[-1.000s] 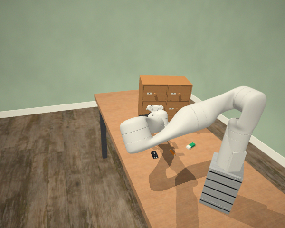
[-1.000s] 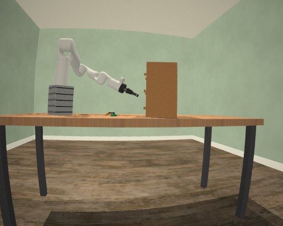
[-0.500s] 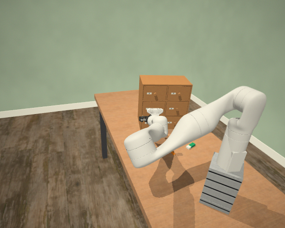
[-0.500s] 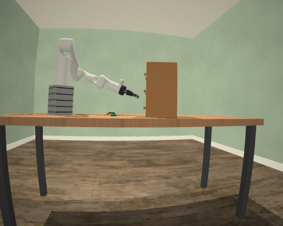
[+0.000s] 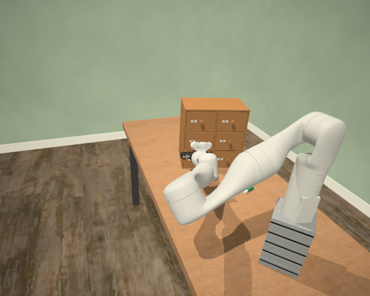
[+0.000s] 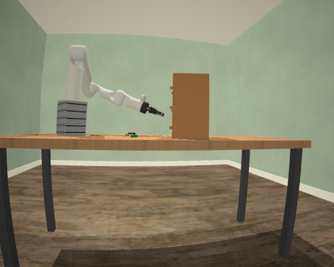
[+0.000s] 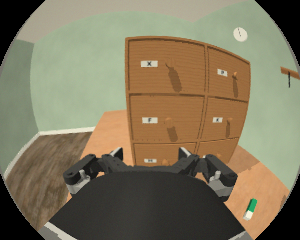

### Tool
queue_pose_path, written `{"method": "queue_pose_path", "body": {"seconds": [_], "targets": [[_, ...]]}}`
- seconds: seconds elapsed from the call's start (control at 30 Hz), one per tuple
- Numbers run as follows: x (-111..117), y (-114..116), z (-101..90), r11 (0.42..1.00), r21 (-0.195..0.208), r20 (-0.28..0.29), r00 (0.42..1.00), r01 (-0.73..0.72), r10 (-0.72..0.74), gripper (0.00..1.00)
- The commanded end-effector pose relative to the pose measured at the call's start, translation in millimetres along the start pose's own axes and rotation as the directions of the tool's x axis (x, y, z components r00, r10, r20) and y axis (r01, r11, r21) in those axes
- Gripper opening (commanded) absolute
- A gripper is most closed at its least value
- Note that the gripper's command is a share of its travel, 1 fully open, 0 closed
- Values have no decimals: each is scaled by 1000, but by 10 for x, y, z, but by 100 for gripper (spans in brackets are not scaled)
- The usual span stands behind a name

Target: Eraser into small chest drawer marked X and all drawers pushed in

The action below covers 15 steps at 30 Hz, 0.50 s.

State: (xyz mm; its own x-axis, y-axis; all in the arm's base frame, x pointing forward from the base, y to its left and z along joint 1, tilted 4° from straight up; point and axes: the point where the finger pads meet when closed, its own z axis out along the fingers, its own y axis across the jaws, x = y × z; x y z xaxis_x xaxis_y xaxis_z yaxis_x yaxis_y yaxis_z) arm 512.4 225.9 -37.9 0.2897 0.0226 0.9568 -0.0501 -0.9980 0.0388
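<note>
The small wooden chest (image 5: 213,104) (image 6: 190,106) (image 7: 165,67) stands at the far end of the table (image 5: 160,143) (image 6: 150,143). It has six drawers in two columns, all looking pushed in, and the label of the top left one reads X. The eraser (image 5: 248,190) (image 7: 250,208) (image 6: 133,136), white with a green end, lies flat on the table, in front of the chest and to its right. My gripper (image 5: 187,155) (image 6: 161,114) (image 7: 150,154) is open and empty. It points at the lower left part of the chest's front, a short gap away from it.
The grey ribbed pedestal (image 5: 287,245) (image 6: 71,117) of the arm stands at the near right of the table. A small orange thing (image 6: 128,134) and a small black thing (image 6: 131,133) lie near the eraser. My forearm hangs over them in the top view.
</note>
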Motion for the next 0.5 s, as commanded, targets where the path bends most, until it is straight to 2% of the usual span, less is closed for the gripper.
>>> {"method": "queue_pose_path", "body": {"seconds": [0.0, 0.47], "targets": [[3, -2, -1, 1000, 1, -2, 1000, 2, -2, 100], [1, -2, 1, 1000, 1, -3, 1000, 2, -2, 100]]}}
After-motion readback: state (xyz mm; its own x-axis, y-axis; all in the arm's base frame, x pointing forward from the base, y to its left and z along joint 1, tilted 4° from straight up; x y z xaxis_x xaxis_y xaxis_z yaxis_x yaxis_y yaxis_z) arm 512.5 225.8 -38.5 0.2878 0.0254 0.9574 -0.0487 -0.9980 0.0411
